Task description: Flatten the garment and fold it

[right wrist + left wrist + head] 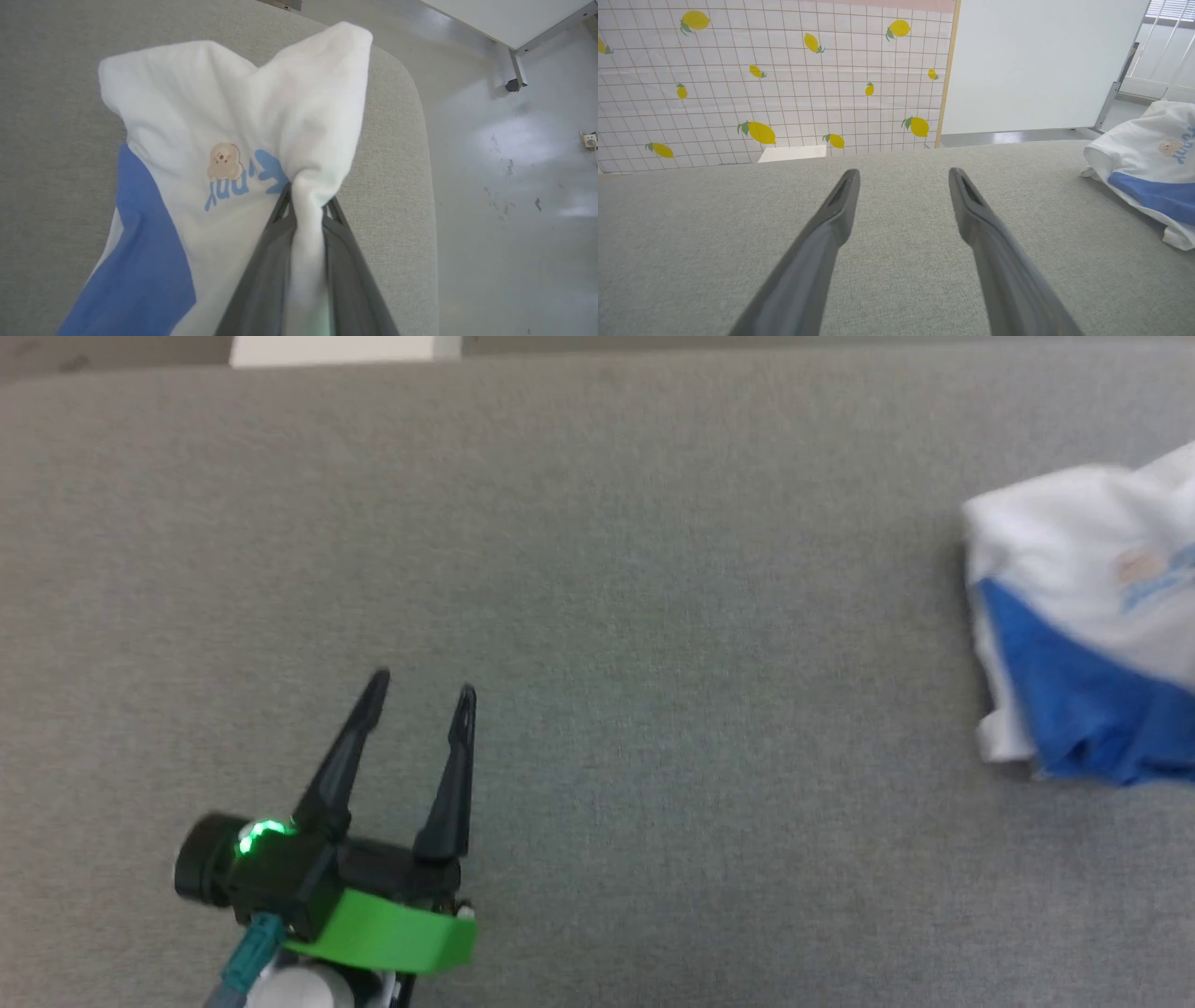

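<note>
One garment (187,116), bunched near bench (653,616) right edge: right claw (307,198) clamped on a white fold, left claw (422,685) spread wide, empty; thin pinch may slip, dropping cloth overboard.

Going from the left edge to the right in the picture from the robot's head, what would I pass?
left gripper, fingers spread open → grey surface, a long bare stretch → garment, bunched up at the right edge

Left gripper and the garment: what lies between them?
Nothing but bare grey surface, seen in the head view: the open left gripper sits apart from the crumpled garment.
</note>
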You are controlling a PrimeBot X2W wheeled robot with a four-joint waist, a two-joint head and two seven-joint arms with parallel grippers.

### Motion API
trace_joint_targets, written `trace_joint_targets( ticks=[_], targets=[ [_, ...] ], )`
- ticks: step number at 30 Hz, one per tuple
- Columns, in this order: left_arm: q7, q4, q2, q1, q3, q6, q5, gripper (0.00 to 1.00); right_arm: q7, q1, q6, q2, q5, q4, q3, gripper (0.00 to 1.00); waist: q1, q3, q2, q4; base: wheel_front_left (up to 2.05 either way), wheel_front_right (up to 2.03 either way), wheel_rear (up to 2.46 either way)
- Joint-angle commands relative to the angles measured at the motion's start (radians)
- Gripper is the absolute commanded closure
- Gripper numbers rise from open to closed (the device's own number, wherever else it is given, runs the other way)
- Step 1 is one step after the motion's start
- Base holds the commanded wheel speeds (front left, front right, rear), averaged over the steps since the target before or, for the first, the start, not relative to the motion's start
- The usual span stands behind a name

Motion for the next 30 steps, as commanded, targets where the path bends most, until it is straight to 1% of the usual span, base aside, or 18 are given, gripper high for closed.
trace_joint_targets(
  ticks=[1, 2, 6, 10, 16, 20, 23, 24, 25, 26, 30],
  targets=[
    [0.003, -0.010, 0.010, -0.032, 0.001, -0.006, 0.009, 0.00, -0.002, -0.029, -0.002, -0.035, -0.021, 0.008, -0.002, 1.00, 0.0000, 0.117, -0.0001, -0.039, 0.00, 0.00, 0.00],
    [0.005, -0.018, 0.013, -0.046, 0.002, -0.006, 0.012, 0.00, -0.002, -0.039, -0.002, -0.070, -0.031, 0.012, 0.001, 1.00, 0.0000, 0.142, -0.0001, -0.040, 0.00, 0.00, 0.00],
    [0.007, -0.038, 0.027, -0.096, 0.007, -0.012, 0.018, 0.00, -0.015, -0.063, -0.002, -0.171, -0.063, 0.030, -0.013, 1.00, 0.0000, 0.215, -0.0001, -0.038, 0.00, 0.00, 0.00],
    [0.006, -0.054, 0.040, -0.134, 0.015, -0.011, 0.027, 0.00, -0.037, -0.084, -0.002, -0.224, -0.088, 0.049, -0.046, 1.00, 0.0000, 0.281, -0.0001, -0.039, 0.00, 0.00, 0.00],
    [0.013, -0.077, 0.058, -0.170, 0.022, -0.010, 0.038, 0.00, -0.068, -0.104, -0.002, -0.264, -0.133, 0.068, -0.094, 1.00, 0.0000, 0.360, -0.0001, -0.042, 0.00, 0.00, 0.00],
    [0.014, -0.093, 0.062, -0.185, 0.024, -0.005, 0.042, 0.00, -0.081, -0.117, -0.002, -0.267, -0.170, 0.074, -0.119, 1.00, 0.0000, 0.392, -0.0001, -0.049, 0.00, 0.00, 0.00],
    [0.008, -0.104, 0.053, -0.192, 0.031, 0.001, 0.024, 0.00, -0.088, -0.127, -0.002, -0.263, -0.188, 0.080, -0.129, 1.00, 0.0000, 0.405, -0.0001, -0.052, 0.00, 0.00, 0.00],
    [0.006, -0.108, 0.049, -0.195, 0.033, 0.000, 0.015, 0.00, -0.093, -0.131, -0.002, -0.262, -0.195, 0.083, -0.130, 0.68, 0.0000, 0.407, -0.0001, -0.052, 0.00, 0.00, 0.00],
    [0.004, -0.110, 0.047, -0.196, 0.033, -0.001, 0.008, 0.00, -0.100, -0.134, -0.002, -0.260, -0.200, 0.086, -0.131, 0.45, 0.0000, 0.408, -0.0001, -0.053, 0.00, 0.00, 0.00],
    [0.001, -0.114, 0.046, -0.198, 0.034, -0.002, 0.004, 0.00, -0.107, -0.138, -0.002, -0.256, -0.204, 0.091, -0.131, 0.00, 0.0000, 0.408, -0.0001, -0.054, 0.00, 0.00, 0.00],
    [-0.010, -0.114, 0.045, -0.198, 0.034, -0.001, 0.000, 0.00, -0.141, -0.153, -0.002, -0.242, -0.217, 0.128, -0.119, 0.00, 0.0000, 0.384, -0.0001, -0.056, 0.00, 0.00, 0.00]
  ],
)
